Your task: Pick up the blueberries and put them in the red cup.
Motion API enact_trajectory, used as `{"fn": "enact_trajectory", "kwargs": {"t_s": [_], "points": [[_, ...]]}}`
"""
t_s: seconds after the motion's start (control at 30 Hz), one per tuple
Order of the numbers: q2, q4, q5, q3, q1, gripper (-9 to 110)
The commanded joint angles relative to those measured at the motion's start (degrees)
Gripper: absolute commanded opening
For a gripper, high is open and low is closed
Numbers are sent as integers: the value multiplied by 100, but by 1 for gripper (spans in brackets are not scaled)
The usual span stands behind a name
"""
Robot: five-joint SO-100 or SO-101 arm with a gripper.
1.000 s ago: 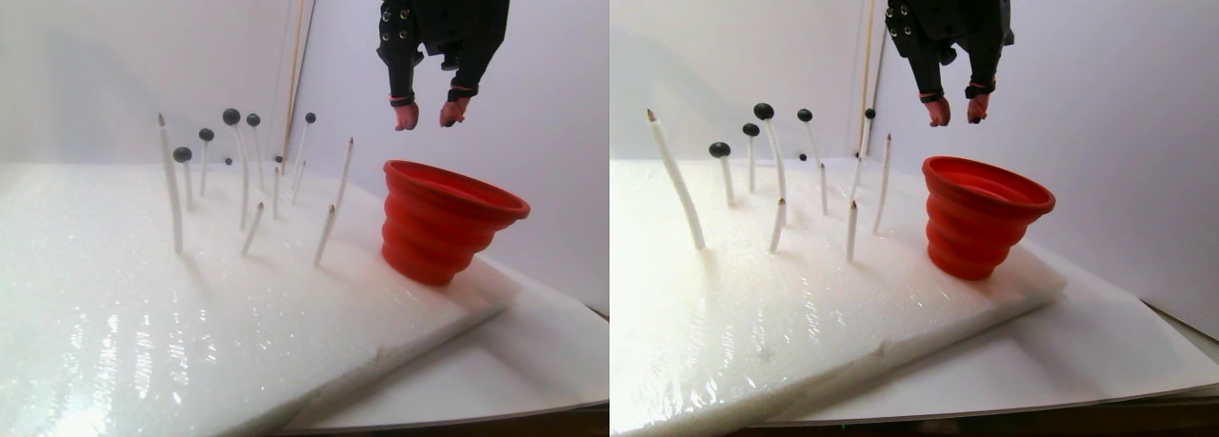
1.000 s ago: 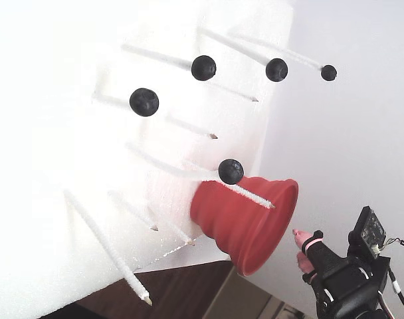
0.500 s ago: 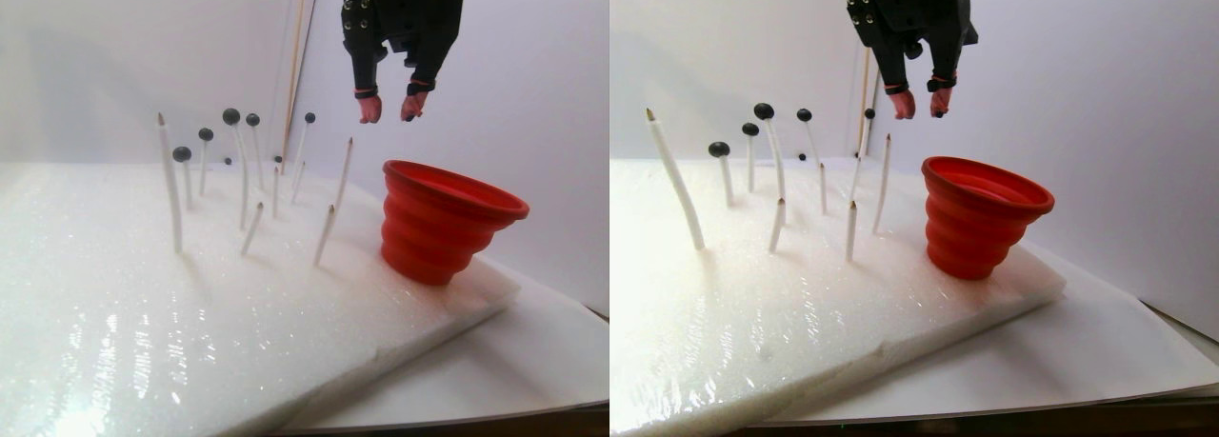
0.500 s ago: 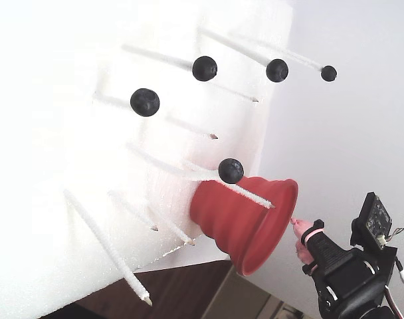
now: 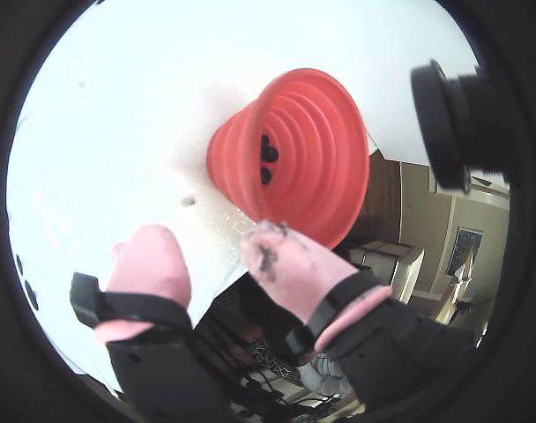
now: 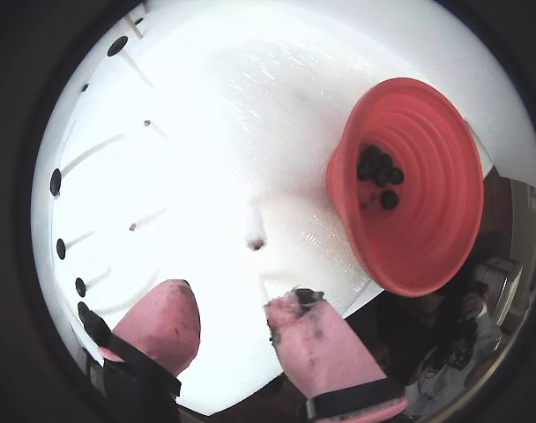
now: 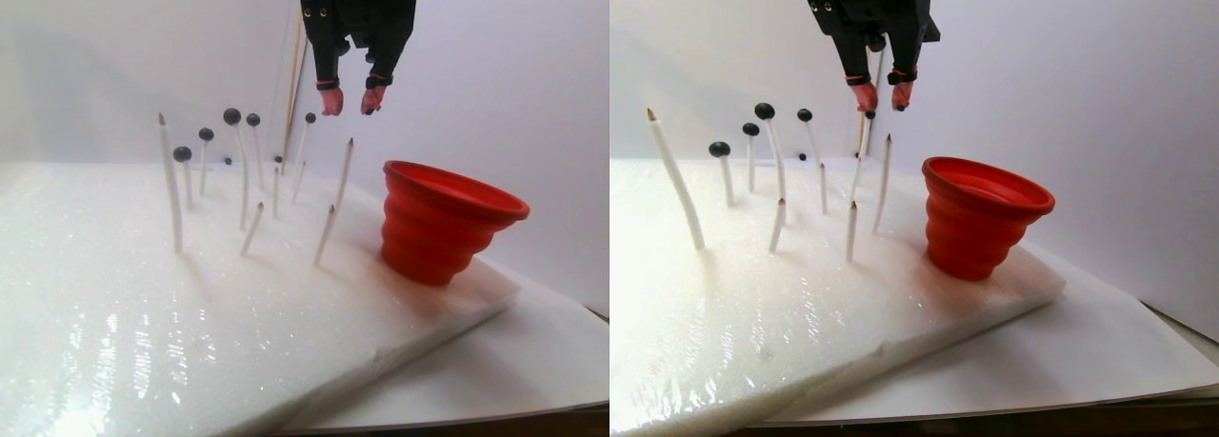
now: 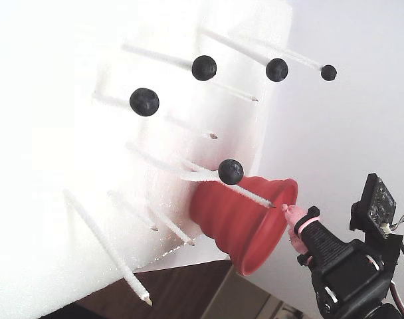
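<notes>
Blueberries [image 6: 378,172] lie clustered at the bottom of the red cup [image 6: 427,203], upper right of a wrist view; more sit impaled on thin white sticks [image 7: 169,185] at centre left of the stereo pair's left half. Cup stands tilted on the white foam slab [image 7: 190,294]. Gripper [image 7: 348,101] hangs high at top centre, above the sticks, left of the cup. Pink fingertips [image 5: 149,260] parted by a moderate gap, holding nothing, touching nothing; dark smears on one pad
</notes>
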Motion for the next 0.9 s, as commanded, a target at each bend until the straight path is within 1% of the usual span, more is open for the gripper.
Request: {"fn": "enact_trajectory", "kwargs": {"t_s": [0.0, 0.33, 0.87], "points": [[571, 70, 53, -123, -44, 14], [870, 299, 132, -35, -483, 14], [1758, 1125, 237, 53, -1081, 14]]}}
